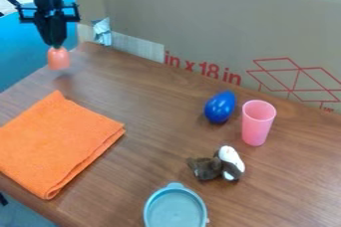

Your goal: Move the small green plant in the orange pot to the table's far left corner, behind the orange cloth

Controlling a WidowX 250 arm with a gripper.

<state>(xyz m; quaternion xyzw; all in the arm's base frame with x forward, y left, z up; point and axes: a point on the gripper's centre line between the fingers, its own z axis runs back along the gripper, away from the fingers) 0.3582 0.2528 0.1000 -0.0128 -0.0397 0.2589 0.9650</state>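
At the upper left the black gripper hangs above the table's far left part, shut on an orange object with a rounded shape. The object is held in the air. Nearest on the tabletop is a folded orange cloth, lying in front of the gripper and lower in the view.
A blue egg-shaped object and an upright pink cup stand right of centre. In front lie a brown-and-white toy and a grey-blue lidded container. A cardboard wall borders the wooden table at the back.
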